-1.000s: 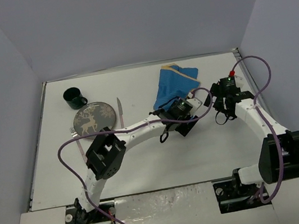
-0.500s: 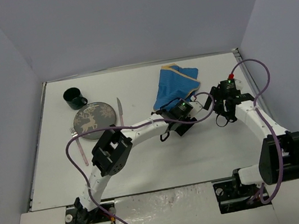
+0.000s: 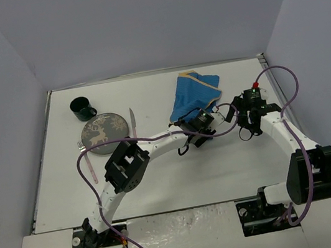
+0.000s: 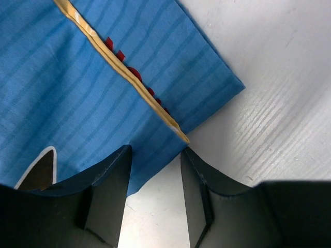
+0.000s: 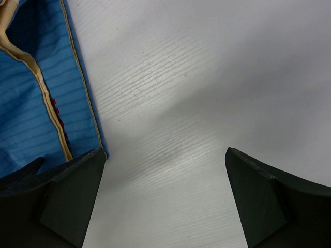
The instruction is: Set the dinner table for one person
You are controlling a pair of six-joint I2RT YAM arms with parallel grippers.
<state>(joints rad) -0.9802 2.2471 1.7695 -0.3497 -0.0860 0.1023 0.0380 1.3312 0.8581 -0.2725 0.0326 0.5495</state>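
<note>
We see the large white rectangular dinner table filling centre frame. Upper left, already set: round grey deer-print plate, dark green mug, knife, pink-handled fork. The crumpled blue cloth placemat, upper centre, is prob. still to lay. Left gripper jaws spread at its edge; right gripper jaws wide, nothing btwn.

No readable text — no labels, no numbers

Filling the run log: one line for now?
left hand open at blue cloth edge | right hand open over table beside cloth | plate, mug, knife, fork set at left
</note>
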